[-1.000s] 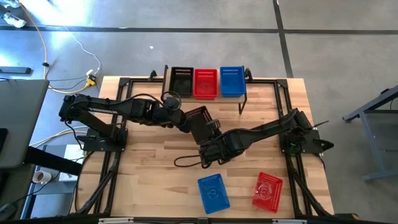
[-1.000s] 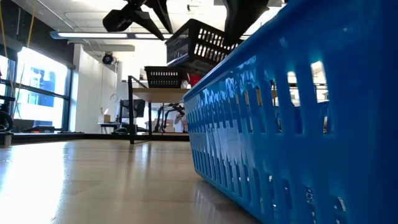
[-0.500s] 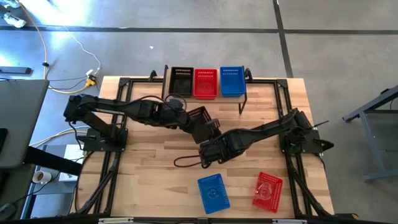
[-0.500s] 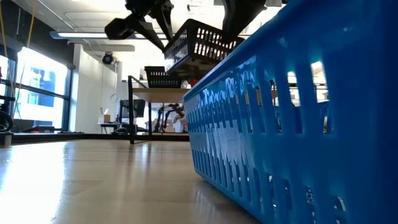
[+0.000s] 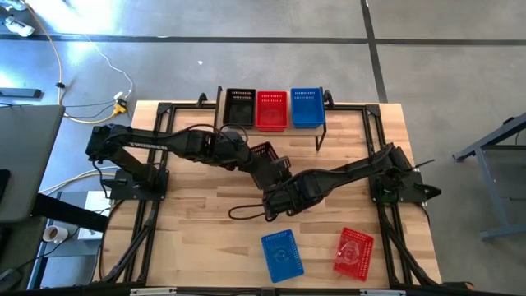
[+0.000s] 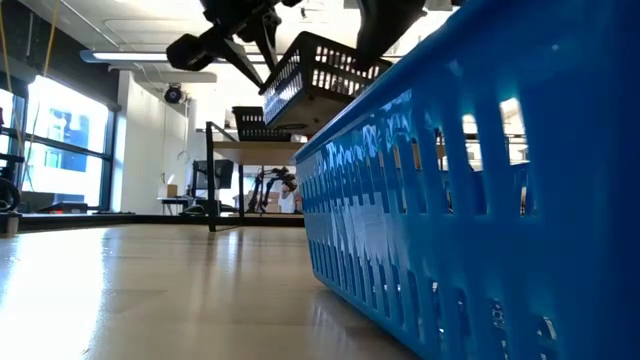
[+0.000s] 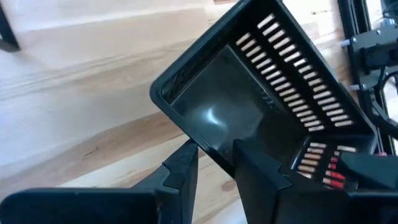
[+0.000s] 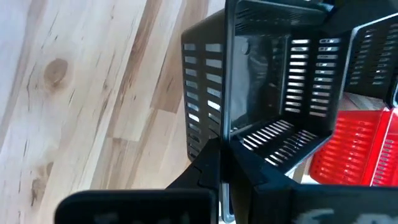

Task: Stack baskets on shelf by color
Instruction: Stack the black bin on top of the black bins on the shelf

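Left gripper [image 7: 214, 163] jaws are part open at the rim of a black perforated plastic basket [image 5: 267, 159], lifted and tilted mid-table. Right gripper [image 8: 225, 163] jaws closed on its opposite wall. Light wooden shelf [image 5: 319, 126] at far edge carries black, red and blue baskets.

Three baskets [image 5: 272, 108] on shelf [image 5: 321, 127]

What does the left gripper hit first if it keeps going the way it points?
The black basket whose rim is at its jaws. Past it, the left gripper likely meets the right gripper, shut on that basket; depth is unclear.
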You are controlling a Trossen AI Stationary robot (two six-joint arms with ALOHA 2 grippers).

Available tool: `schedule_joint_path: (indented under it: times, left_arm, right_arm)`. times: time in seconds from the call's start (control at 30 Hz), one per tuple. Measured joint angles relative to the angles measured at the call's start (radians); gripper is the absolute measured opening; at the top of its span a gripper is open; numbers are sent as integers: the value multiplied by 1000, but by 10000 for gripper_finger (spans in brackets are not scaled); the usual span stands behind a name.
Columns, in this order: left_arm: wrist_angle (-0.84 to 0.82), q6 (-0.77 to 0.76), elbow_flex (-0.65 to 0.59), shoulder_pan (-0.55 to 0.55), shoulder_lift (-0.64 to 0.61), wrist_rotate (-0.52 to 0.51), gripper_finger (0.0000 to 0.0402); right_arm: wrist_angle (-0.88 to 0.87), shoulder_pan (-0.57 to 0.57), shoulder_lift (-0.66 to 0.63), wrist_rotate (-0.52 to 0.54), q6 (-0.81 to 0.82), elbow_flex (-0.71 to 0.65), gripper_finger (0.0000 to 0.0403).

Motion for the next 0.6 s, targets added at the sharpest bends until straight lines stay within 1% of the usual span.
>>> schedule_joint_path:
  times: [0.1,0.27,0.43,0.53,0.6]
  left_arm:
    - [-1,-20,0,18,0,20,90]
    - [-10,-55,0,60,0,87,90]
    - [-9,-107,0,95,0,148,90]
    - [-9,-107,0,108,0,149,90]
    - [-8,-89,0,115,0,148,90]
  right_arm:
    - [24,-2,0,21,-1,0,0]
    - [35,-2,0,87,-66,0,0]
    - [59,-2,0,121,-135,0,0]
    - [90,-2,0,146,-180,0,0]
    - [90,-2,0,145,-181,0,0]
